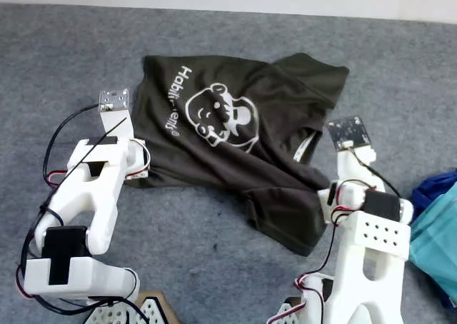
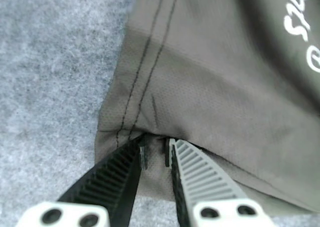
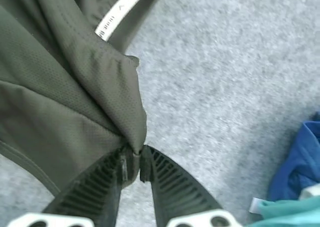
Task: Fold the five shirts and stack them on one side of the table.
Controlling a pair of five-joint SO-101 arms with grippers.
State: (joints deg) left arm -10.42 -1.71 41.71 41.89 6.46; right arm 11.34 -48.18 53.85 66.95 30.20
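Grey table (image 1: 214, 267) carries a dark shirt (image 1: 235, 138), blue shirt (image 1: 432, 185) and teal shirt (image 1: 439, 238).

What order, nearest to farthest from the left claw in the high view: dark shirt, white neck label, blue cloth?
1. Dark fabric shirt, in the left claw.
2. White strip neck label, centre-right.
3. Crumpled blue cloth, right edge.

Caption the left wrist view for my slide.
Left tool shut on corner of dark olive fabric shirt over grey felt table.

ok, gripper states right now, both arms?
Left gripper: shut on a hem corner of the dark shirt.
Right gripper: shut on a fold of the same shirt.
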